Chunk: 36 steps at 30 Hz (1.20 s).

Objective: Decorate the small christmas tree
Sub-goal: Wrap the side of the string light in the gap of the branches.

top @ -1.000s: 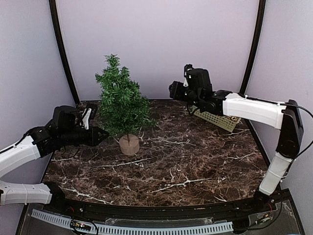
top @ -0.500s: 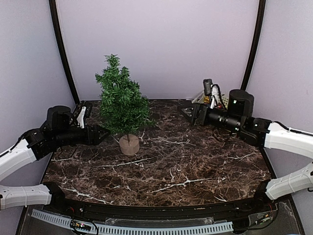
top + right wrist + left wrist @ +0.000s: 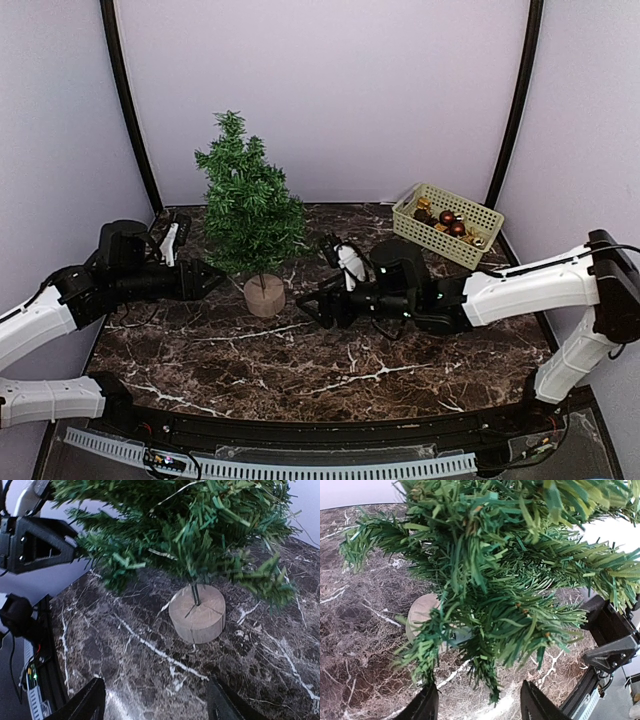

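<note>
Left tool (image 3: 208, 279): fingers apart, empty, near the left edge of the surface (image 3: 400, 360), just beside the lower branches. Small christmas tree (image 3: 248, 205): upright on stump base (image 3: 264, 296), far-left area. Right tool (image 3: 310, 303): fingers apart, empty, mid-surface, pointing at the base, not touching. Basket (image 3: 435, 240) with ornaments in the far right corner.

Left arm (image 3: 40, 315) and right arm (image 3: 520, 285) reach inward, low — jaws parted, empty.
</note>
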Tool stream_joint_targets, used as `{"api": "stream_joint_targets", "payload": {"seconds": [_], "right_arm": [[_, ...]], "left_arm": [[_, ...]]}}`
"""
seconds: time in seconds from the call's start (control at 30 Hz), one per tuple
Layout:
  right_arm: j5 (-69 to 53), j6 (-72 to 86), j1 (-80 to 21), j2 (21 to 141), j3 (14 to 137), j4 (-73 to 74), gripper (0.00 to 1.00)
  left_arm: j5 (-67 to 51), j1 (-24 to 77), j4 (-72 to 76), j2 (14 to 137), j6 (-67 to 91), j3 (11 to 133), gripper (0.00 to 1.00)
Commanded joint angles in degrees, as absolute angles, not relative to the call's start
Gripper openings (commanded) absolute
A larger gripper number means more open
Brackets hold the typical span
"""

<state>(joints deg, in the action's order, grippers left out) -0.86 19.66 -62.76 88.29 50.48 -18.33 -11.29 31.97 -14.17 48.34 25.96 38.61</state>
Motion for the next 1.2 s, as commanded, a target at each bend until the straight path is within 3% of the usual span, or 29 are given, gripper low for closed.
{"api": "stream_joint_targets", "payload": {"seconds": [0.0,0.07,0.13,0.27,0.3,0.4,0.63,0.97,1.07,1.1,1.17], "right_arm": [[3.4,14.3,-63.5,94.9,57.8,-22.8,0.68],[2.7,13.6,-63.5,97.6,60.0,-23.5,0.61],[2.1,13.7,-63.5,99.6,61.4,-24.6,0.48],[5.2,15.5,-63.5,97.6,60.0,-26.1,0.03],[7.2,16.0,-63.4,95.9,59.4,-25.5,0.0],[13.5,17.0,-63.2,88.9,57.0,-20.8,0.0],[29.6,20.4,-58.1,70.3,50.6,-1.5,0.0],[36.2,22.2,-40.4,55.2,52.1,17.9,0.0],[34.7,24.0,-39.8,55.0,50.9,17.4,0.0],[34.0,24.8,-39.5,55.5,49.9,16.6,0.0],[33.3,27.0,-38.8,58.0,46.7,14.6,0.0]], "left_arm": [[-12.3,31.5,-12.8,49.1,26.0,38.0,0.53],[-12.5,31.4,-12.3,49.4,26.1,37.8,0.49],[-13.0,31.3,-11.4,49.7,26.4,37.4,0.44],[-12.5,31.2,-10.0,50.6,27.4,37.6,0.17],[-11.1,31.0,-10.2,50.7,27.6,37.8,0.09],[-8.9,30.1,-11.0,50.9,27.7,38.1,0.0],[-12.2,23.5,-10.2,53.8,24.1,39.1,0.0],[-19.5,13.5,-8.2,61.9,13.6,45.7,0.0],[-19.6,12.9,-8.3,63.2,12.1,47.4,0.15],[-19.4,12.9,-8.7,63.1,11.9,47.6,0.28],[-18.4,12.9,-9.8,61.9,11.5,48.0,0.44]]}}
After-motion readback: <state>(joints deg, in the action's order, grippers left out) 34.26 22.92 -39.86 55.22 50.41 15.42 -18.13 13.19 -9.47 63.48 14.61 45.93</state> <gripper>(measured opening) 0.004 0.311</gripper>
